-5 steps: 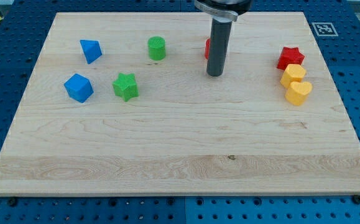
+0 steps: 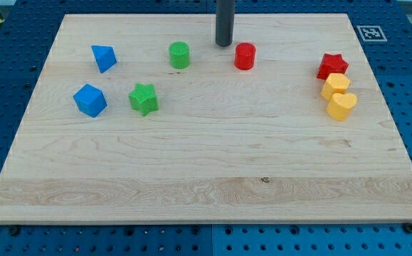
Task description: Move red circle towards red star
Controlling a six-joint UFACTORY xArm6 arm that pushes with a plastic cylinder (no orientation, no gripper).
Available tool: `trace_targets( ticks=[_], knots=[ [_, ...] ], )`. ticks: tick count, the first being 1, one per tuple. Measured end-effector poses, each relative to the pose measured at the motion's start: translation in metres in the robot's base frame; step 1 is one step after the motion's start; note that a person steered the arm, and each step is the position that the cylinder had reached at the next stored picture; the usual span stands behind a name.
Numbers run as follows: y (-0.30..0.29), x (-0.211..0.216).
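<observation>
The bare tip [image 2: 224, 45], holding nothing, sits just left of and above the red circle [image 2: 245, 55], lining up; next comes a rightward push toward the red star [image 2: 331, 65].

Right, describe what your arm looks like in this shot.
Only my rod shows: a straight, smooth, dark grey cylinder coming in from the view's top edge, ending in my tip, cut flat. No cables, markings or end effector jaws are visible; the arm above it is out of frame.
</observation>
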State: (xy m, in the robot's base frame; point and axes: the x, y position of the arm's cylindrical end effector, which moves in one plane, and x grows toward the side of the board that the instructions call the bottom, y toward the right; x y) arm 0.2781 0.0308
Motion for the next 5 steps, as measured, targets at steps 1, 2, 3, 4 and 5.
trace_targets(
  ticks=[1, 2, 3, 4, 5],
  knots=[
    [-0.003, 0.013],
    [-0.011, 0.041],
    [-0.006, 0.042],
    [0.034, 0.042],
    [0.078, 0.042]
  ],
)
